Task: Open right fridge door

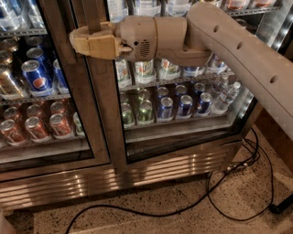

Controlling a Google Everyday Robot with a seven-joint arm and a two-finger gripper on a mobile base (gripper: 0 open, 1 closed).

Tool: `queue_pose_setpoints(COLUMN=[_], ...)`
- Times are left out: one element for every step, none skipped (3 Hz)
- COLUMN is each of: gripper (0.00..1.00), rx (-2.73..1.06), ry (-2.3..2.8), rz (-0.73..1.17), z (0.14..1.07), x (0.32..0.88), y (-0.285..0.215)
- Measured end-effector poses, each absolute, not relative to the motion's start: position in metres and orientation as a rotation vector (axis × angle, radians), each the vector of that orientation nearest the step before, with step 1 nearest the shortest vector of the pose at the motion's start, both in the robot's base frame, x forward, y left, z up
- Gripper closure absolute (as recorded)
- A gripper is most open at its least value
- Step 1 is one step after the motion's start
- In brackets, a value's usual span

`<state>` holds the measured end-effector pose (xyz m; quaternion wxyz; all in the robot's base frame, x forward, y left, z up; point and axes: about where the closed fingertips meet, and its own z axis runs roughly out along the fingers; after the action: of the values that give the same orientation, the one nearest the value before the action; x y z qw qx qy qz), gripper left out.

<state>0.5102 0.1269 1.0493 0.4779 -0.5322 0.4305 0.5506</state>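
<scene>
At the left edge of the fridge, the left door [68, 91] fronts a shelf of blue Pepsi cans [37, 77], with red cans [58, 124] on the shelf below. My gripper [78, 42] is high up at the seam where the two doors meet, lying flat and pointing left, right over the steel bar handle [93, 13]. I cannot tell whether it is clamped on that bar. The right fridge door [108, 119] runs from this middle seam to the fridge's right edge, with green and blue cans behind its glass. My arm [238, 50] crosses its upper part. Below the fridge's lower right corner, a black cable [215, 206] loops on the speckled floor [183, 224].
</scene>
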Motion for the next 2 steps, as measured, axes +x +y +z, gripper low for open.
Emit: queue_pose_setpoints(gripper=[1.00, 1.00], rx=[-1.293, -1.293], ry=[1.053, 1.054], rz=[1.354, 1.356], z=[1.0502, 1.0503], x=[0.5042, 0.5049], y=[0.1247, 0.1245])
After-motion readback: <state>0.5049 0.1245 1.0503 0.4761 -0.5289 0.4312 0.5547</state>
